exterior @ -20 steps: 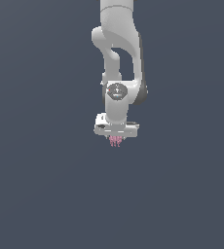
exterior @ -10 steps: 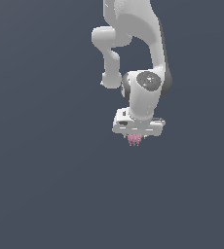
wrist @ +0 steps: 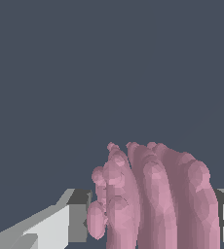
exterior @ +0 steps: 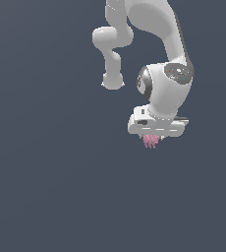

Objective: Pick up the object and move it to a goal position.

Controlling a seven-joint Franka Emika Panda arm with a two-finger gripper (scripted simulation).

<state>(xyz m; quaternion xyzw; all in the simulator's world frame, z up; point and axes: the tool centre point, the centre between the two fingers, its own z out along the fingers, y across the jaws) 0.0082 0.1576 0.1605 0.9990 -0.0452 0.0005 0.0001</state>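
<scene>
The object [exterior: 150, 141] is a small pink cluster of ribbed strands hanging under the white hand of the arm in the exterior view. My gripper [exterior: 151, 139] is shut on it, and its fingers are mostly hidden by the hand and the strands. In the wrist view the object [wrist: 153, 194] fills the space between two grey-white fingers [wrist: 67, 221], its bumpy pink strands pointing away from the camera.
Behind the arm there is only a plain dark grey-blue background with no visible surface, edges or other objects. The white arm links [exterior: 149, 29] rise out of the exterior view's top.
The arm has carried the pink object toward the exterior view's right and swung the wrist closer to the camera. The grip on the object is unchanged.
</scene>
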